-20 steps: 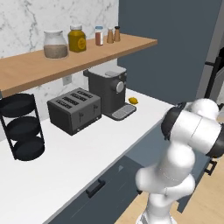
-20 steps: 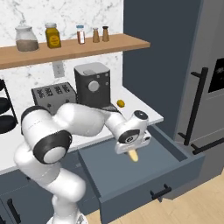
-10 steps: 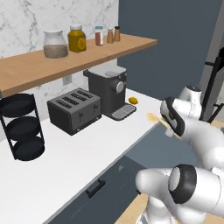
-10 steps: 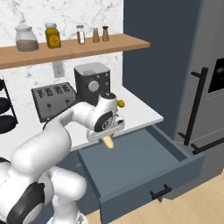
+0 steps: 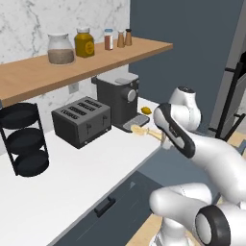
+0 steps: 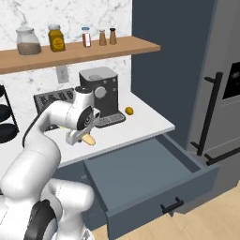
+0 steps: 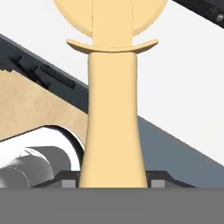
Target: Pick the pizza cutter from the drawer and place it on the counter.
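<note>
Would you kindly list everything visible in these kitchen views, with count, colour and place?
pizza cutter: one, tan, held above the counter edge
drawer: one, dark blue, pulled open under the counter
counter: one, white, over blue cabinets
toaster: one, dark grey, on the counter
coffee machine: one, dark grey, right of the toaster
lemon: one, yellow, on the counter beside the coffee machine
tiered rack: one, black, at the counter's left end
shelf: one, brown wood, on the wall
jars and shakers: five, mixed colours, on the shelf
gripper: one, white and dark, closed on the pizza cutter
</note>
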